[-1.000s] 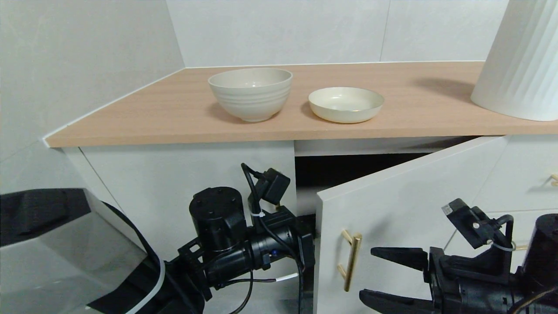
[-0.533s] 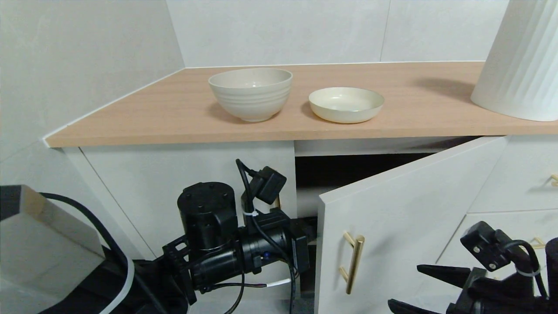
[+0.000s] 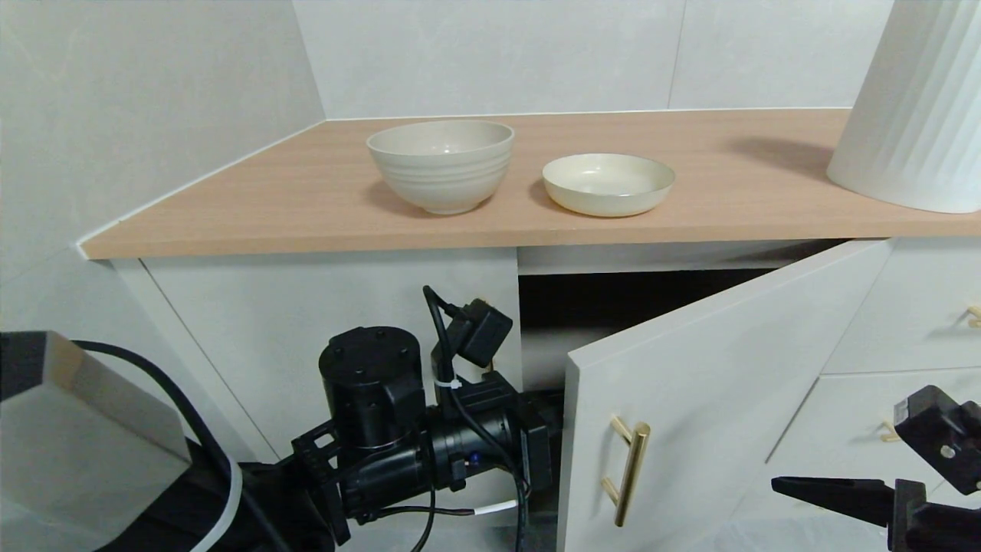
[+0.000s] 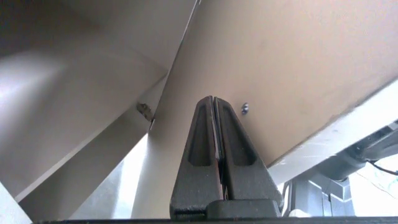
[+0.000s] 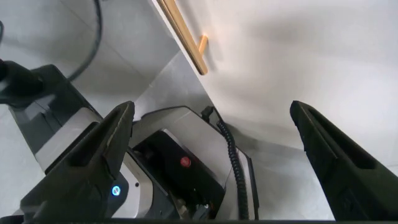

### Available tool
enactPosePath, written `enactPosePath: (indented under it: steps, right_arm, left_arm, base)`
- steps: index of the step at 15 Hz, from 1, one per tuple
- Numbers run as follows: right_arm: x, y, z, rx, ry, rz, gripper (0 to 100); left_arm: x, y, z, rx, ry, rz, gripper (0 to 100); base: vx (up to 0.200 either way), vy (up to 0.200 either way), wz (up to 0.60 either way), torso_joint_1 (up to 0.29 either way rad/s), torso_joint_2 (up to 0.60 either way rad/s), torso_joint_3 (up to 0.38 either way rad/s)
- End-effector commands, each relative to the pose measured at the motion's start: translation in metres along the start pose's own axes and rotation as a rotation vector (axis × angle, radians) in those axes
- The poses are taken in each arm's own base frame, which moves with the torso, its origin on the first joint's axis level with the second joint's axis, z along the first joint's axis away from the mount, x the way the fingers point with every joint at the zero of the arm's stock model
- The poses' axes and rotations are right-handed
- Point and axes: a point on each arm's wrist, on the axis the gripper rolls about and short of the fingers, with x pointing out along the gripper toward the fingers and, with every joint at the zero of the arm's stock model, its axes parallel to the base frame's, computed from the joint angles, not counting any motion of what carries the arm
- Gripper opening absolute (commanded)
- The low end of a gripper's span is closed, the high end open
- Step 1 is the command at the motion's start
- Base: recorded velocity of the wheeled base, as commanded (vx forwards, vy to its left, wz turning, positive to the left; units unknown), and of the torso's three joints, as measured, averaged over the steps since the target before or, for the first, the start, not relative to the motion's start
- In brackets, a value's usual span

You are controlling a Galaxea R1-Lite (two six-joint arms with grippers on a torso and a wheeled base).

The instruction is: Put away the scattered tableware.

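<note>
A ribbed cream bowl [image 3: 441, 165] and a shallow cream dish [image 3: 609, 182] stand side by side on the wooden counter [image 3: 253, 215]. Below them a white cabinet door [image 3: 705, 383] with a gold handle [image 3: 630, 469] stands partly open. My left gripper [image 4: 213, 102] is shut with nothing in it. Its tips rest against the door's inner face, just behind the door's free edge. My right gripper [image 5: 208, 124] is open and empty, low in front of the door and to the right of the handle [image 5: 183, 37]. One of its fingers [image 3: 824, 489] shows in the head view.
A tall white ribbed vessel [image 3: 912, 107] stands on the counter's right end. Drawers with gold pulls [image 3: 973, 314] lie right of the door. The cabinet's dark inside [image 3: 613, 299] shows above the door. A wall closes the left side.
The door has swung a little further open. My right gripper has drawn back to the right and down, away from the handle. The left arm shifted slightly behind the door's edge.
</note>
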Motion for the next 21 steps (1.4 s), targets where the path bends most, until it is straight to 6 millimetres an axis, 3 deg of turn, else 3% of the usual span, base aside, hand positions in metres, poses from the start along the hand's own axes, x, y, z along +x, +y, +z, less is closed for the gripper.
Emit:
enactPosePath:
  steps: [1,4,16,21]
  right_arm:
    - [-0.002,0.0,0.001,-0.001,-0.009,0.003,100]
    - [-0.002,0.0,0.0,-0.001,-0.006,0.002,100]
    - [-0.003,0.0,-0.001,-0.004,-0.009,0.003,100]
    - [-0.003,0.0,-0.001,-0.006,-0.009,0.003,100]
  left_arm:
    - [0.002,0.002,-0.004,-0.006,0.012,0.001,0]
    - [0.004,0.003,-0.006,-0.008,0.017,0.003,0]
    - [0.023,0.016,-0.017,-0.013,0.026,0.01,0]
    - [0.039,0.025,-0.02,-0.01,0.019,0.009,0]
  base:
    - [-0.2,0.0,0.0,0.002,0.0,0.007]
    - [-0.2,0.0,0.0,0.009,0.0,-0.001]
    - [0.0,0.0,0.0,0.0,0.0,0.0]
    - [-0.16,0.0,0.0,0.007,0.0,-0.001]
